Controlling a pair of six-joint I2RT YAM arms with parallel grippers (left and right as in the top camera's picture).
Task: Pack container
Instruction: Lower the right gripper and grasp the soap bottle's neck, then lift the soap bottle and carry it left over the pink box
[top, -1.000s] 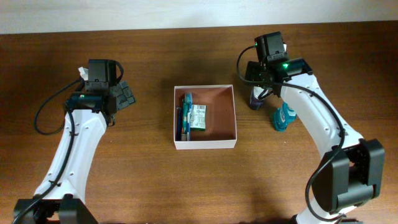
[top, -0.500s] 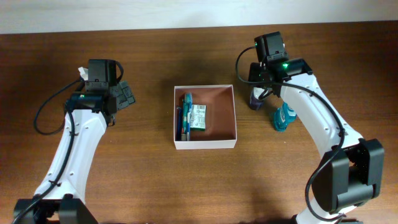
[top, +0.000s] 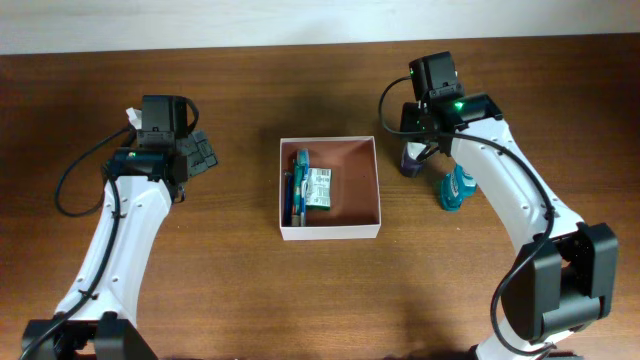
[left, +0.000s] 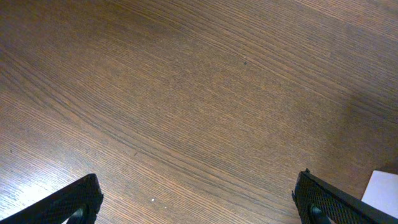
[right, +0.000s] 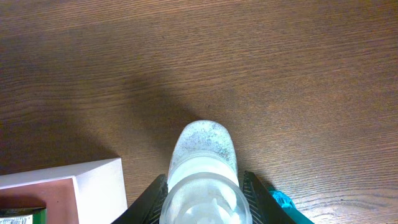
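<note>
The container (top: 330, 232), a square white-walled box with a reddish-brown inside, lies mid-table and holds blue tubes (top: 298, 188) and a green-and-white packet (top: 318, 187). Its corner (right: 93, 180) shows at the lower left of the right wrist view. Just right of the box, my right gripper (top: 415, 148) (right: 204, 186) is shut on a dark purple bottle (right: 204, 165) (top: 410, 160) with a white cap, with one finger pressed on each side of it. My left gripper (top: 205, 152) (left: 199, 202) hangs open over bare wood, far left of the box, with nothing between its fingers.
A teal item (top: 455, 188) (right: 283, 200) lies on the table right beside the held bottle. A small white object (top: 131, 115) sits behind the left arm. A white corner (left: 382, 186) shows at the lower right of the left wrist view.
My right gripper's fingers have closed in onto the bottle. Neither arm has otherwise shifted, and the box's contents lie as before.
</note>
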